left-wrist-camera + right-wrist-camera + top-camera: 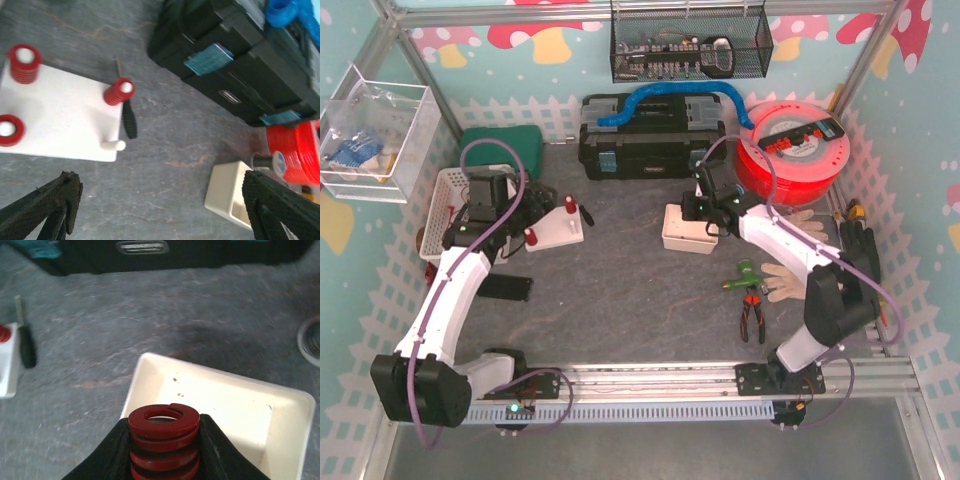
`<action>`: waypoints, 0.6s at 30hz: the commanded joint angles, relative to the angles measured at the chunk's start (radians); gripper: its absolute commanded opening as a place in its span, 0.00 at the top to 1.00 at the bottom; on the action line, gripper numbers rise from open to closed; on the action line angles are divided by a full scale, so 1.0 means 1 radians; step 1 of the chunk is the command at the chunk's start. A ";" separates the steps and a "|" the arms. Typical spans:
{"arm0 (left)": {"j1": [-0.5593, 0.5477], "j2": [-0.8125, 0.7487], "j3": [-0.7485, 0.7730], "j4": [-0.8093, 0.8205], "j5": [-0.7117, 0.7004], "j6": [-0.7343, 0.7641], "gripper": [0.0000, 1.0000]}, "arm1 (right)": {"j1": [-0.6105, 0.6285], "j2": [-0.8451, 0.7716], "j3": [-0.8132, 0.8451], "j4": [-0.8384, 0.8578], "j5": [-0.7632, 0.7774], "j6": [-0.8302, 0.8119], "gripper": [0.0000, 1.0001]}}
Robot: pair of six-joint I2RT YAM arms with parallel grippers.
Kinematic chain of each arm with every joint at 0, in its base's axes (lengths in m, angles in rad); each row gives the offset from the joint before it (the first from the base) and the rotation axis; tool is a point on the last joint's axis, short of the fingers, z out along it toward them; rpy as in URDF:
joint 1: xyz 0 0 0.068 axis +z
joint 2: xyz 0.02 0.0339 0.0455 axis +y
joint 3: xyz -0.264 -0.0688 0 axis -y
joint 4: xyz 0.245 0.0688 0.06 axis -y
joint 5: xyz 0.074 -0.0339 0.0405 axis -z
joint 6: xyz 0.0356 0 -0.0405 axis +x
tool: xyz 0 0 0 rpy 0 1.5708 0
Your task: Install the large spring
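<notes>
Large spring in right claw, wrist-view only

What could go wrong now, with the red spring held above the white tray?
The right gripper pinches the large spring by its sides; it may tilt or slip. The bare peg sits at the white board's corner, easy to miss. The open left gripper hovers near that board; arms might collide.
</notes>
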 commanded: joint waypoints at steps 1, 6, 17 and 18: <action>-0.033 -0.016 -0.023 0.091 0.123 0.022 0.16 | 0.037 -0.107 -0.102 0.216 -0.106 -0.232 0.90; -0.088 0.036 0.003 0.118 0.214 0.030 0.27 | 0.114 -0.239 -0.248 0.441 -0.184 -0.458 0.92; -0.256 0.115 0.048 0.218 0.422 0.073 0.53 | 0.243 -0.311 -0.418 0.725 -0.281 -0.632 0.95; -0.265 0.116 0.043 0.235 0.445 0.071 0.54 | 0.249 -0.306 -0.419 0.739 -0.282 -0.634 0.95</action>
